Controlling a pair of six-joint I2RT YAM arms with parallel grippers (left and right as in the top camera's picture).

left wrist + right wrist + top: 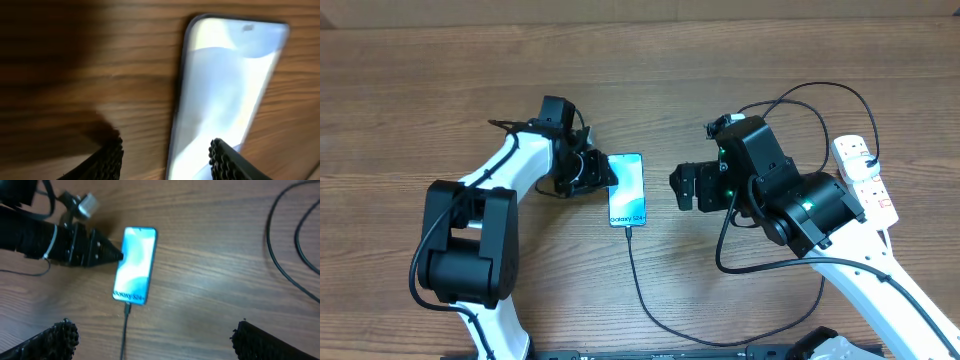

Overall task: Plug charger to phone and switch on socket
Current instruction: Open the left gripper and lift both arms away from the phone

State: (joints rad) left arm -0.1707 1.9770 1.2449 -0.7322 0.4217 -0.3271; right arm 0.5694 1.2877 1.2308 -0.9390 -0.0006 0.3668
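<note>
**Stock at the switch stage: phone cabled, socket untouched**

- Worktop (420,60): wood grain, carries all items.
- Right end effector (680,187): fingers wide apart, empty, near the phone's right.
- Left end effector (602,172): fingers parted, astride the phone's left edge.
- Socket (860,160): far right, partly behind the right arm.
- Phone (626,190): flat, centre, screen lit.
- Charger (645,300): tip at the phone's lower end; seating unclear.

Risk: reaching for the switch may snag the looping cable and tug the plug free.
</note>
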